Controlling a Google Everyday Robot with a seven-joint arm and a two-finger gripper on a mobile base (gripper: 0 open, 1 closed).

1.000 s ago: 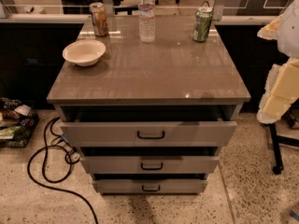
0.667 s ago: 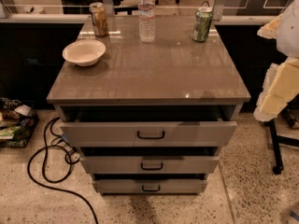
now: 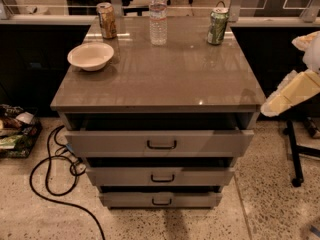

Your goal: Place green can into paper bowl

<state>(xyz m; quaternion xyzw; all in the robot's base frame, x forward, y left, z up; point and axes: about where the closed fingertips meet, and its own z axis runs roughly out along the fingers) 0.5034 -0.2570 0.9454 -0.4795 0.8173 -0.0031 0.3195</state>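
Note:
The green can (image 3: 218,26) stands upright at the back right of the cabinet top. The cream-white paper bowl (image 3: 90,56) sits near the left edge of the top, with nothing visible in it. My gripper (image 3: 270,107) is at the right edge of the view, at the end of a cream-coloured arm. It hangs beside the cabinet's front right corner, higher than the top. It is well in front of the can and far to the right of the bowl.
A water bottle (image 3: 158,15) and a gold-brown can (image 3: 106,20) stand at the back of the grey cabinet top (image 3: 165,79). The three drawers (image 3: 161,143) below are pulled partly open. A black cable (image 3: 50,174) lies on the floor at the left, and a stand leg (image 3: 295,154) is at the right.
The arm at the right has shifted slightly left and tilted down toward the cabinet's corner. The can, bowl and bottle have not moved.

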